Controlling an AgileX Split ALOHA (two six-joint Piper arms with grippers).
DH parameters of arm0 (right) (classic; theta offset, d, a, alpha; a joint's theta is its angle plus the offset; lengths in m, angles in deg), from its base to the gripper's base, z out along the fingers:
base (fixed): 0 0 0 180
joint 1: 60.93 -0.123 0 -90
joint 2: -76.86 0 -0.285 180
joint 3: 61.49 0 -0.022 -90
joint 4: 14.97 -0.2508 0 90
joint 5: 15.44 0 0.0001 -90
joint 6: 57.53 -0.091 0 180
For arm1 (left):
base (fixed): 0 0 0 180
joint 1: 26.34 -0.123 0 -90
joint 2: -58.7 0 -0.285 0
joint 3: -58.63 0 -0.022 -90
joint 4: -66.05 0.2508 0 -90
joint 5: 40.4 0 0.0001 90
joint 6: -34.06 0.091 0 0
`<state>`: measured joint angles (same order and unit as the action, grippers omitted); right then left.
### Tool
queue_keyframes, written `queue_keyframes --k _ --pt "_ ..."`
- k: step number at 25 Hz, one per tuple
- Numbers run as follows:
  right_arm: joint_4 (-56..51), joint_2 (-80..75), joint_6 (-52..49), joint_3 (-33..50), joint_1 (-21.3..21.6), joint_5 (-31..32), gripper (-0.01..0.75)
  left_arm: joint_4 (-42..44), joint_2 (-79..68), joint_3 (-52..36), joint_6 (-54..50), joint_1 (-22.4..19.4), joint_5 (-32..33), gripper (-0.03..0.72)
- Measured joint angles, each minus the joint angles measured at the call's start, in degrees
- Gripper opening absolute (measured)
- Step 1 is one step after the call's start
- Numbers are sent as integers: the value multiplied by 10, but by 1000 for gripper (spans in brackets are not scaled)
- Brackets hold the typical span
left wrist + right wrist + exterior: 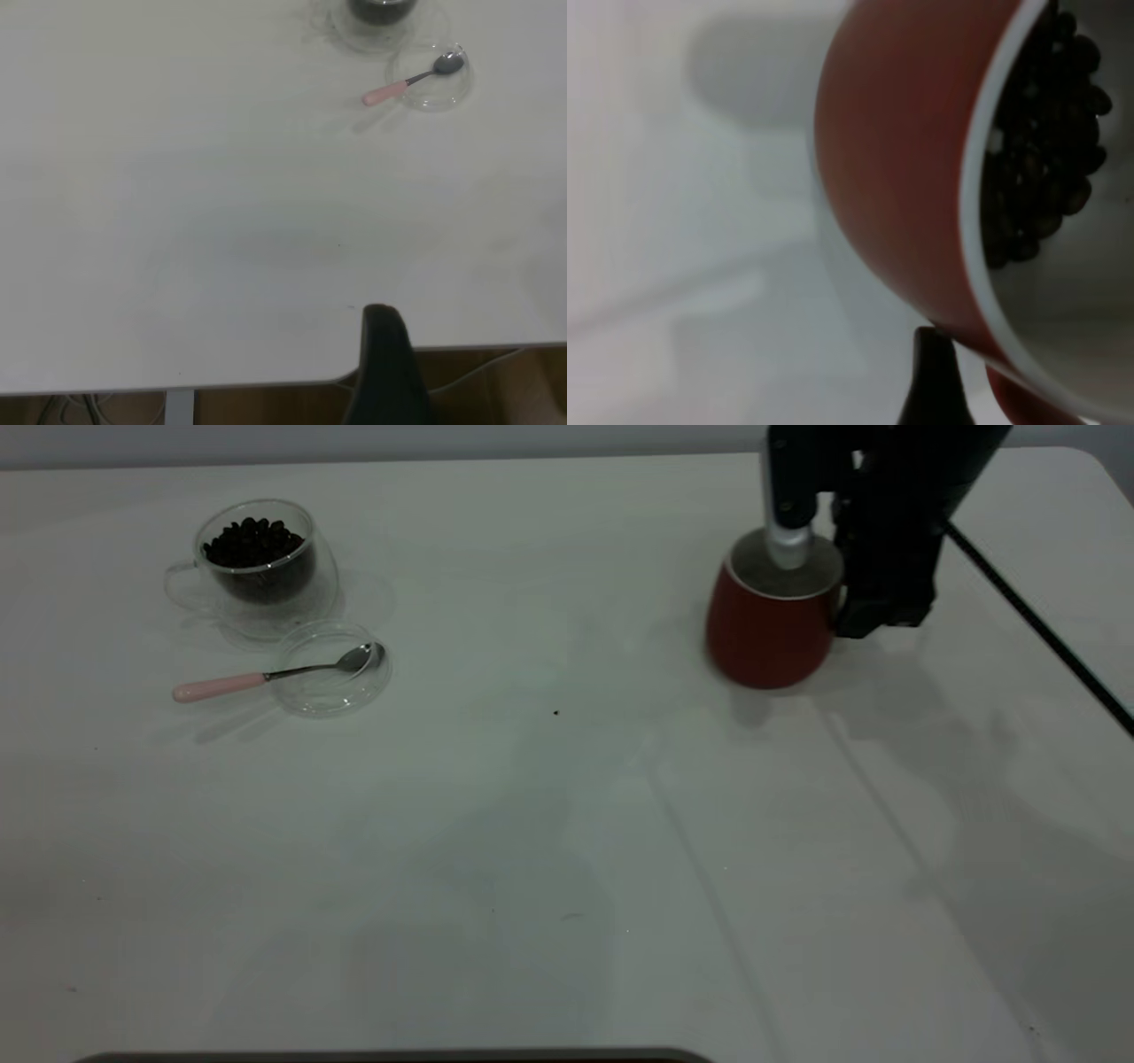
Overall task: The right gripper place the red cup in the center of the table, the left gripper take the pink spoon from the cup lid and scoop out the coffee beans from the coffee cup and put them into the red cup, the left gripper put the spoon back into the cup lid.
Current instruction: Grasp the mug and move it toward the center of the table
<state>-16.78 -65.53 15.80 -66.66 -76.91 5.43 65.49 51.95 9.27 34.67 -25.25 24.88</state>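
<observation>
My right gripper [811, 593] is at the far right of the table [567, 850], clamped on the red cup [769, 624]: one finger goes down inside the cup's mouth, the black part sits outside against the wall on the right. The cup looks tilted a bit, its base at or just off the tabletop; can't tell which. It's well right of the table's middle. In the right wrist view the red cup [904, 177] fills the pic, white rim and inside showing, w/ dark coffee beans [1041, 142] lying in it, and a black fingertip [932, 381] pokes in at the edge.

On the far left stands the coffee cup [257, 567], clear glass, upright, w/ a heap of coffee beans [254, 542] inside. Just in front of it, touching or nearly so, lies the cup lid [330, 669], flat on the table. The pink spoon [266, 677] rests w/ its metal bowl in the lid and its pink handle sticking out over the rim to the left, tip off the table.

My left gripper [385, 367] is off by the table's edge, well apart from the spoon [409, 81] and lid [434, 78]; only a black bit of it shows, so can't tell if it's clenched or released. It holds nothing I can see.
</observation>
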Motion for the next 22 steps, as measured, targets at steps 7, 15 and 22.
queue_keyframes --k 7,15,22 --pt "-18 0 -68 0 -65 -7 590 0 0 0 0 0 0 558" --pt "-166 -10 -115 0 -136 -96 590 0 0 0 0 0 0 558" --pt "-309 -29 -118 0 -159 -162 590 0 0 0 -1 0 0 558"
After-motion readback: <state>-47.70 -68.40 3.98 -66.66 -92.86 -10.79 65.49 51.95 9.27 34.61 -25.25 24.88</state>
